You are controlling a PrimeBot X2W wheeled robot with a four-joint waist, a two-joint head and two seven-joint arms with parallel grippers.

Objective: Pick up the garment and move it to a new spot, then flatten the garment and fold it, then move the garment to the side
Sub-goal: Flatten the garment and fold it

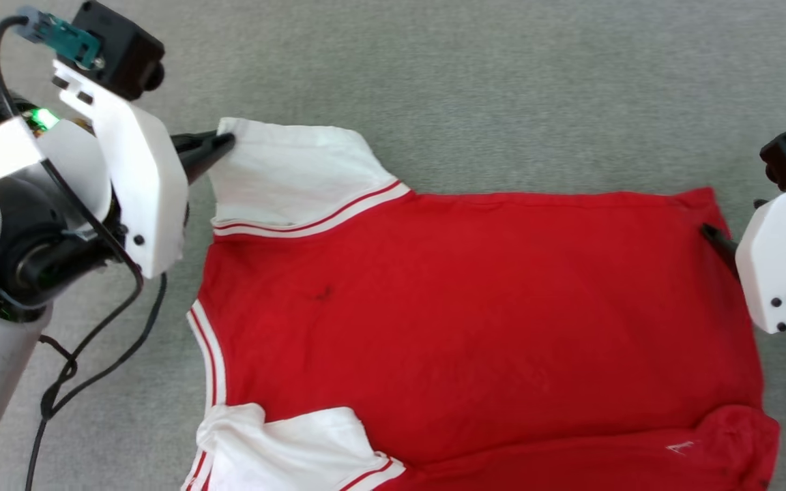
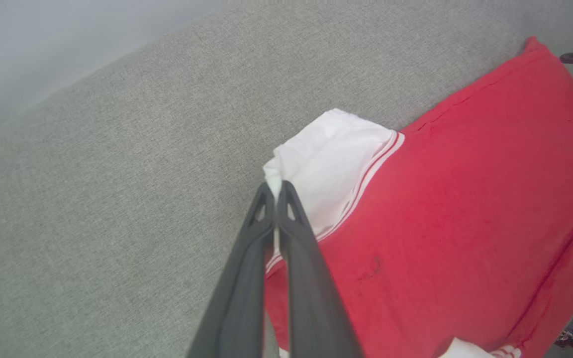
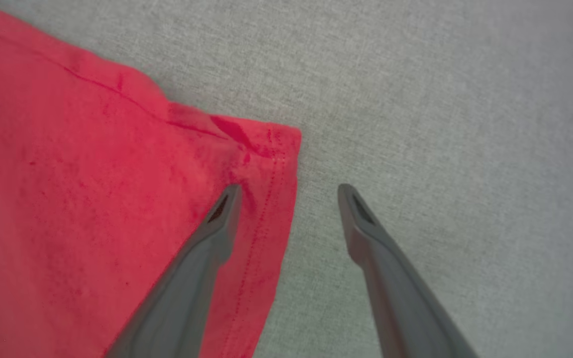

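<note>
On the grey woven bench (image 1: 502, 82), the garment (image 1: 475, 307) lies spread almost flat, plain red side up, with the striped neckline toward the robot's left and the hem toward its right. The far sleeve (image 1: 290, 170) is laid out white and fairly smooth. The near sleeve (image 1: 284, 443) is bunched, and a strip of red along the near edge looks turned over on itself.

The left end effector (image 2: 277, 191) is clamped on the outer corner of the far sleeve, with a nip of white cloth pinched between its 2 fingers. The right end effector (image 3: 290, 189) stands with its fingers apart at the far hem corner (image 3: 276, 141). 1 finger is over the red cloth and the other over bare bench, so it holds nothing. Whether that finger presses the fabric I cannot tell.

The jersey looks light, thin and limp. It should drape and stretch rather than hold a shape, and it will likely drag and wrinkle on the textured cover if pulled from 1 point. The best holds are probably the doubled, stitched edges: the hem corner on the right and the sleeve cuff on the left. Gripped there, the 2 ends can be tensioned evenly.
</note>
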